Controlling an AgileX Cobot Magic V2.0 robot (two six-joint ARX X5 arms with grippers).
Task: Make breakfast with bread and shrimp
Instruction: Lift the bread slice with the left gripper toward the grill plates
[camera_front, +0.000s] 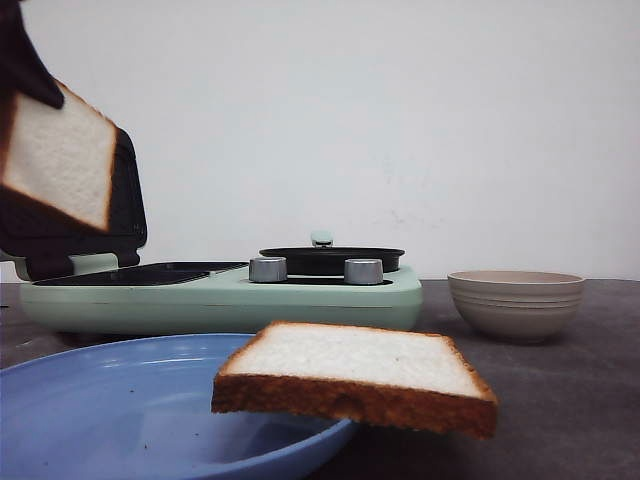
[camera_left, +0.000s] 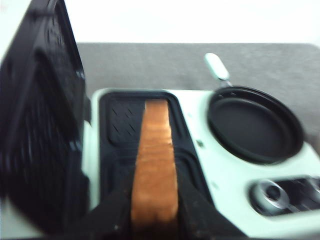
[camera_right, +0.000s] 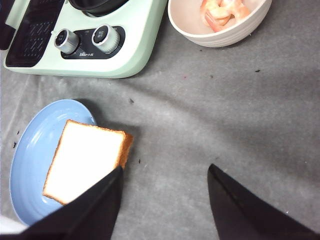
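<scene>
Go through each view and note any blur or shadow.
Front view: sharp, with the near bread slice large and close. Left wrist view: blurred throughout, knobs smeared. Right wrist view: crisp, soft shadow beside the plate.

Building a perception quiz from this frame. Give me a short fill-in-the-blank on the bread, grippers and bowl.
1. The left gripper is shut on a slice of ____.
2. The other slice lies partly on the ____ plate.
3. The right gripper is ____, holding nothing.
4. The bowl holds ____.

Missing words: bread; blue; open; shrimp
</scene>
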